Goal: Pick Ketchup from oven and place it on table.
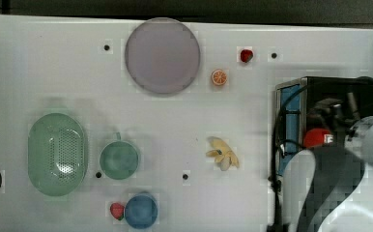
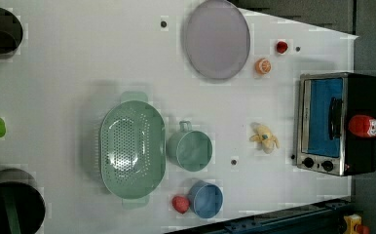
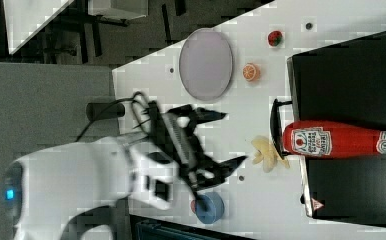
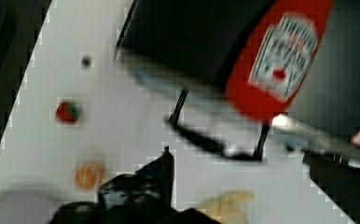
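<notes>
A ketchup bottle [image 3: 336, 140] rests on the black top of the oven [image 3: 351, 65], above its door. The robot gripper [image 3: 221, 137] hangs short of it over the white counter [image 3: 261, 100], jaws spread wide, likely lining up to grasp it.

Ketchup [image 1: 316, 137] on oven [image 1: 320, 84] top, part hidden by arm [image 1: 339, 183]; banana [image 1: 222, 153] on table [image 1: 54, 63] nearby.

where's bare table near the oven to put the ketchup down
The table is bare between the oven and the peeled banana, and wider between the purple plate and the green cup. The top view's upper left is open too. It is crowded around the colander, blue bowl and strawberry. The ketchup lies on the oven top.
</notes>
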Robot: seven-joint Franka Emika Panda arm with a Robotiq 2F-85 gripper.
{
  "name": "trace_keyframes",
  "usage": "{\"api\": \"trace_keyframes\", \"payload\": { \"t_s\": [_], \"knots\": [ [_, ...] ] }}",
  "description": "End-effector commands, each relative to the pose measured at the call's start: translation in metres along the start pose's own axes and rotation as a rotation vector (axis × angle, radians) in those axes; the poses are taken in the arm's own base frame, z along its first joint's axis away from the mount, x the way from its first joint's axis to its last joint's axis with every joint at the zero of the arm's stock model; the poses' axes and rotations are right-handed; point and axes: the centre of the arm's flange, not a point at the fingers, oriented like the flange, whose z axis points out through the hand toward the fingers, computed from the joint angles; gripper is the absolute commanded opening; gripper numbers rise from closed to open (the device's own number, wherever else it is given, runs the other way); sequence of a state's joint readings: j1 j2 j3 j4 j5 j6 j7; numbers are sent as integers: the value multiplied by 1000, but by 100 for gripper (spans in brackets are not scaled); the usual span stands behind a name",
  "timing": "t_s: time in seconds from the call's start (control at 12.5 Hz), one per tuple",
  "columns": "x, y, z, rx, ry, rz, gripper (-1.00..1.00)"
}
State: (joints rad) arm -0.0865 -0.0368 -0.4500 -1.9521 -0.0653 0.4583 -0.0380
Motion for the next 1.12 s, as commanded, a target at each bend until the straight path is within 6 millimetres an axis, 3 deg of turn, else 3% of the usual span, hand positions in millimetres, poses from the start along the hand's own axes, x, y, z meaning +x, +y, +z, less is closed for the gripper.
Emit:
{"api": "trace_keyframes", "payload": {
  "t_s": [0.08,0.32,0.64,0.88,1.04,1.12],
  "knots": [
    [45,34,8,12,35,80,100],
    [70,38,61,7,-19,217,100],
    [74,37,127,-61,-70,369,100],
    [72,38,141,-87,-78,370,97],
    [70,39,146,-88,-75,370,37],
    [70,37,142,-80,-73,367,23]
  ]
}}
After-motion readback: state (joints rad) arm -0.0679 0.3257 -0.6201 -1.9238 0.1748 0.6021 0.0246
